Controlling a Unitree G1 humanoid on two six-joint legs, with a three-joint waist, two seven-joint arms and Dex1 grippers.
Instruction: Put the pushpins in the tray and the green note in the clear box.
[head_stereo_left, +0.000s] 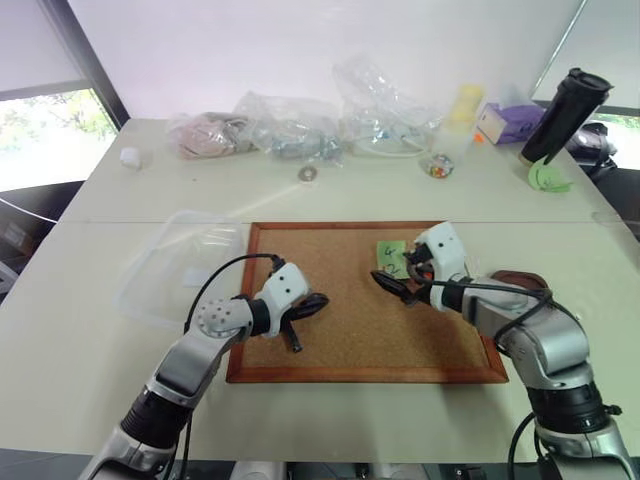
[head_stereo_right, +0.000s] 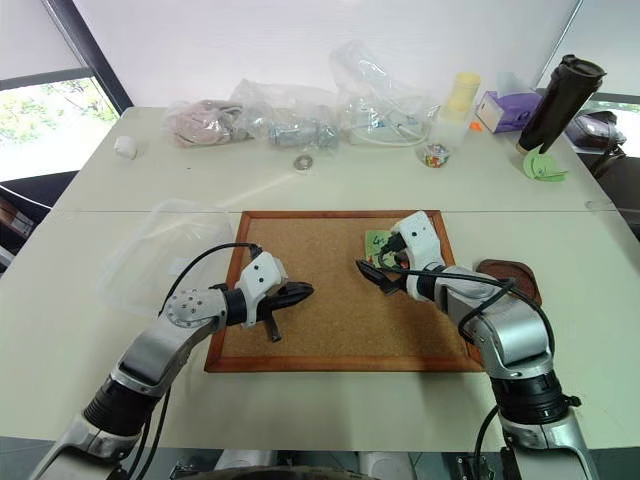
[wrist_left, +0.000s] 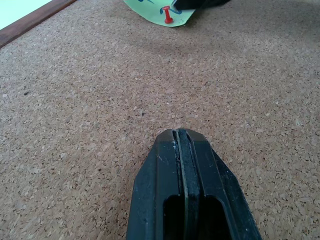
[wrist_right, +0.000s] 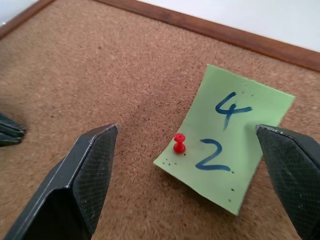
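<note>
Right wrist view is showing my right claw (wrist_right: 187, 170) hanging wide open over the green note (wrist_right: 227, 155), which is lying on the cork board (head_stereo_left: 350, 320) with a red pushpin (wrist_right: 179, 144) standing in its corner. My left claw (head_stereo_left: 318, 303) is resting clenched on nothing, near the board's middle. On the desk (head_stereo_left: 80, 350), the tray (head_stereo_right: 512, 272) is sitting just beside the board's right edge, while the clear box (head_stereo_left: 170, 265) is lying off its left edge.
</note>
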